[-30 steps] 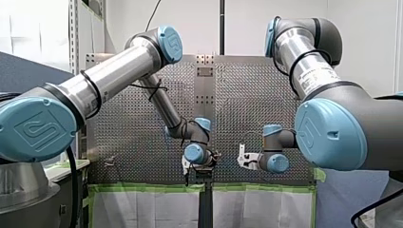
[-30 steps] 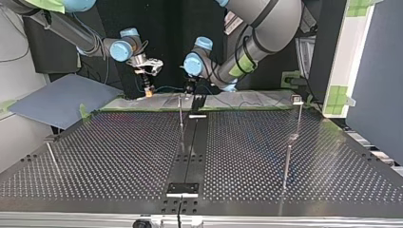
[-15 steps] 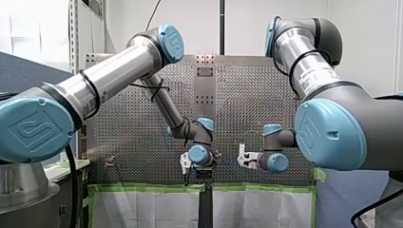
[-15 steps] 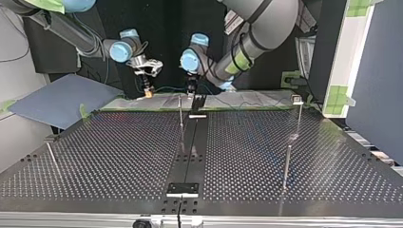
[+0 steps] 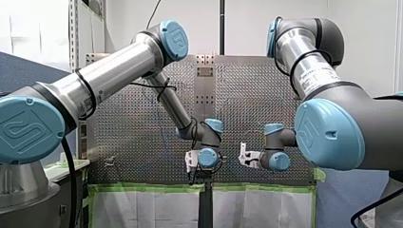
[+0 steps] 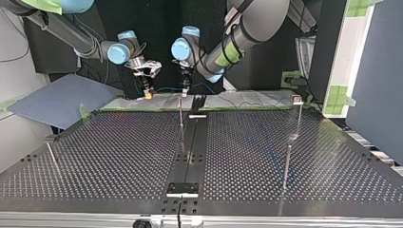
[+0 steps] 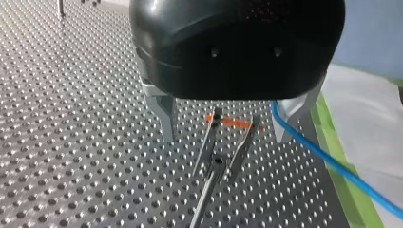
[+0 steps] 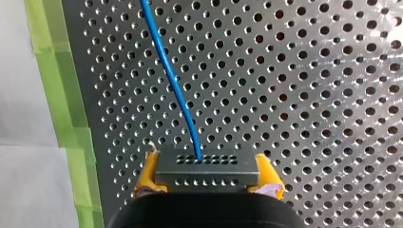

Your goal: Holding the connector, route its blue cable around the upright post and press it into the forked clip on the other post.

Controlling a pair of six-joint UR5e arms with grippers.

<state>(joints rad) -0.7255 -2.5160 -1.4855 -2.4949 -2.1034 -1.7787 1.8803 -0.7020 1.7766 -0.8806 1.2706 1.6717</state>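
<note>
My right gripper (image 8: 206, 179) is clamped on the grey connector (image 8: 206, 166), its yellow pads (image 8: 146, 176) pressing the connector's two ends. The blue cable (image 8: 173, 90) leaves the connector's face and runs ahead of the gripper over the perforated table (image 8: 309, 95), alongside a strip of green tape (image 8: 62, 95) at the table's edge.

My left gripper (image 7: 224, 137) holds nothing: its two metal fingers (image 7: 164, 111) are spread wide and hang above the table. The forked clip (image 7: 216, 166) stands between those fingers, with two prongs opening upward in a V on top of a thin post (image 7: 202, 204). A small orange mark shows just behind the prongs. The cable passes beside the clip, apart from it, close by one finger, and runs away from the clip toward the tape.

Seen from across the table, the clip's post stands at the far edge. The left gripper is just above the post's top, and the right gripper with the connector is near it, on the view's left side.
</note>
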